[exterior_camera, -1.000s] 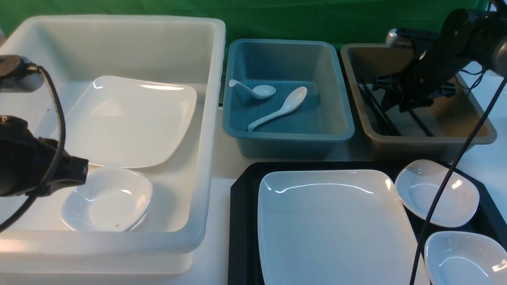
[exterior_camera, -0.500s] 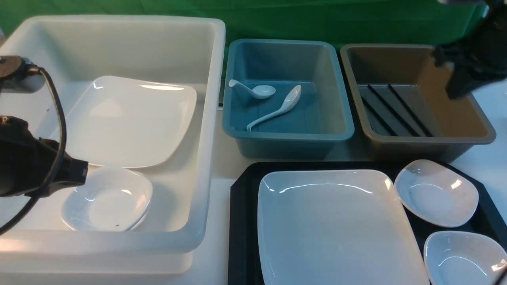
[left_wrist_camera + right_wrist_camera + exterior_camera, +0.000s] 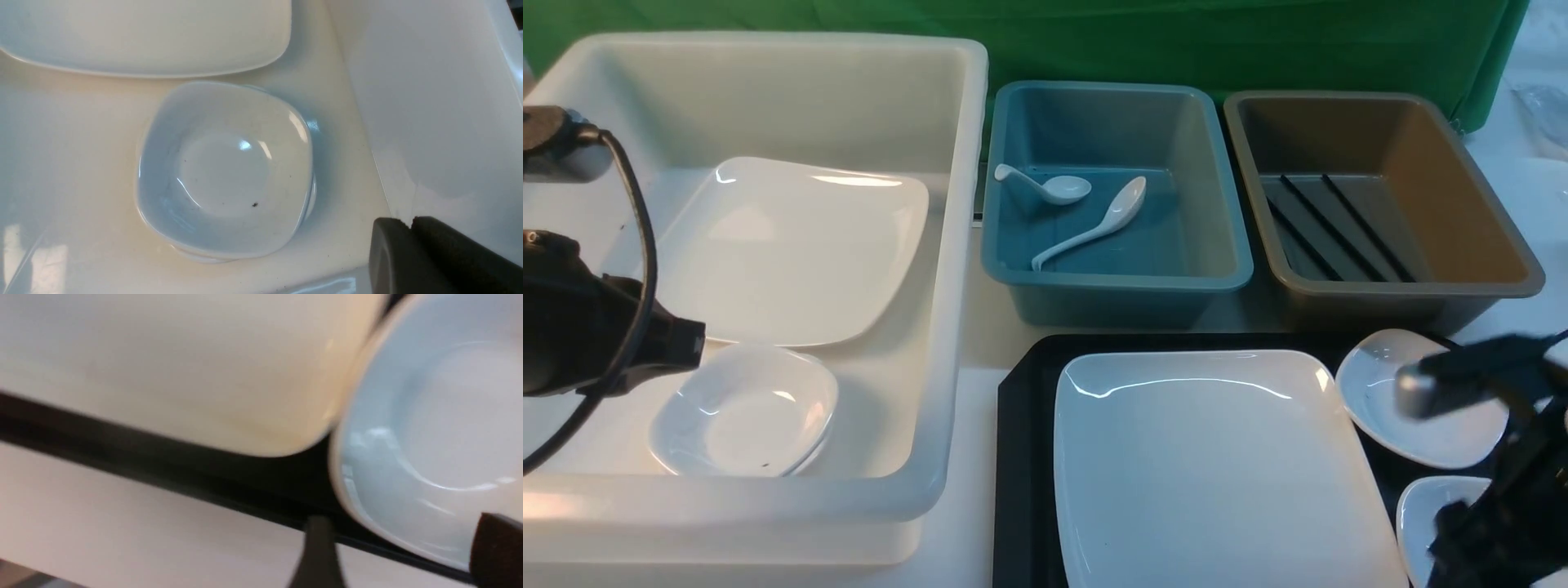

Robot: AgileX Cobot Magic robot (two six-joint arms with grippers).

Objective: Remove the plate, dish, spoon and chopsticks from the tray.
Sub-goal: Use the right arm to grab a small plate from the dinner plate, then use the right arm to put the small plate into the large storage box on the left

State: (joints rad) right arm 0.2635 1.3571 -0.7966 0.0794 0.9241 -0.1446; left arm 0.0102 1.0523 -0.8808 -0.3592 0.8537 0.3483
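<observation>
Two fingers of the right gripper (image 3: 404, 522) stand spread, empty. Just ahead of them is a small glossy white dish (image 3: 429, 437). Beside it is the plate (image 3: 184, 363), large, white, round-cornered, on the black tray (image 3: 204, 473). Left gripper (image 3: 410, 228) is pinched closed, empty.

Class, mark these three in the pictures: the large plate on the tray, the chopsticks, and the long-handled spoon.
plate (image 3: 1217, 474), front view, middle of its flat face.
chopsticks (image 3: 1327, 229), front view, mid-length of one stick.
spoon (image 3: 1128, 201), front view, its oval bowl.
</observation>
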